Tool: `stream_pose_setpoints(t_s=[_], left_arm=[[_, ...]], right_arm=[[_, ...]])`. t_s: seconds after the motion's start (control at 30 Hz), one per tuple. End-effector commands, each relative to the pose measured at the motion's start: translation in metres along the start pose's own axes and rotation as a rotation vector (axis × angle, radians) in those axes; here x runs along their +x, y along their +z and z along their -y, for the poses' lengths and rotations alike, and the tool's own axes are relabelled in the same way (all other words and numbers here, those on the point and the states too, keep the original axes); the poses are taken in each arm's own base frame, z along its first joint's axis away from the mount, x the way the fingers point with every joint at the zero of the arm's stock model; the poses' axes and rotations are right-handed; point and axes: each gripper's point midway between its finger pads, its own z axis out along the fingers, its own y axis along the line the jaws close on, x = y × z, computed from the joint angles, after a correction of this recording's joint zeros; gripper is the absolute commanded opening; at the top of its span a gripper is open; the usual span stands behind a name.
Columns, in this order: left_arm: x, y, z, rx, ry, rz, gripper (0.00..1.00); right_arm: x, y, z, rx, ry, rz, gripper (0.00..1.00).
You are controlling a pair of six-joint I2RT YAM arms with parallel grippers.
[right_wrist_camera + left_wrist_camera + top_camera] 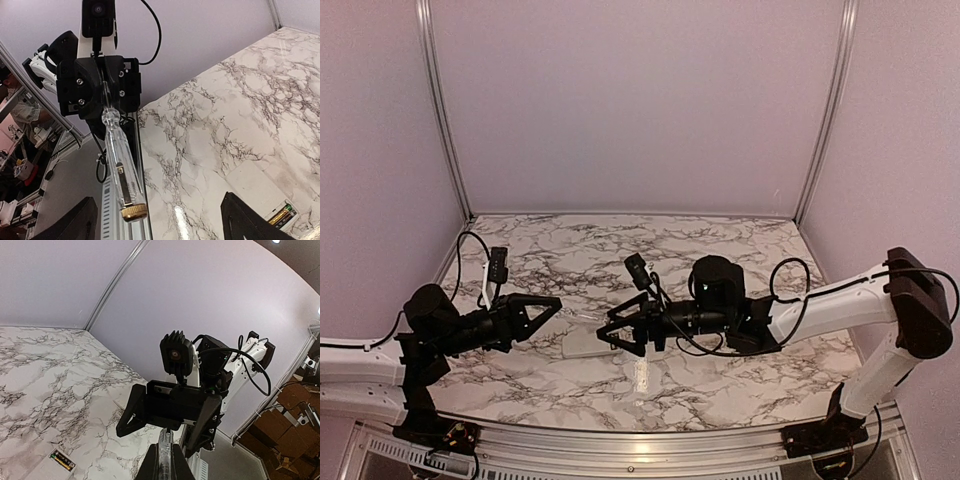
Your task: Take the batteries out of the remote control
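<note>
The white remote control lies flat on the marble table between the two grippers. Its open compartment shows the batteries, one orange-gold and one dark; they also show in the right wrist view at the end of the remote. My left gripper is shut on a long clear-handled screwdriver with a gold cap, held above the table and pointing toward the right gripper. My right gripper is open and empty, hovering well above the remote's right end, facing the left gripper.
The table's near edge has a metal rail close below both grippers. Pale walls and metal corner posts enclose the back and sides. Cables loop off both wrists.
</note>
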Motion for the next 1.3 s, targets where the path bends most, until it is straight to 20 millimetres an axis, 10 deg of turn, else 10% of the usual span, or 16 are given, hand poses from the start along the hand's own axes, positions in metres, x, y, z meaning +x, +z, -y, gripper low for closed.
stream_pose_setpoints(t_s=[0.0, 1.27], left_arm=[[0.006, -0.006, -0.013, -0.068, -0.03, 0.003, 0.0], [-0.003, -0.015, -0.005, 0.019, -0.136, 0.12, 0.0]], right_arm=[[-0.037, -0.005, -0.032, -0.149, 0.02, 0.18, 0.84], [-0.052, 0.041, -0.053, -0.216, 0.048, 0.311, 0.7]])
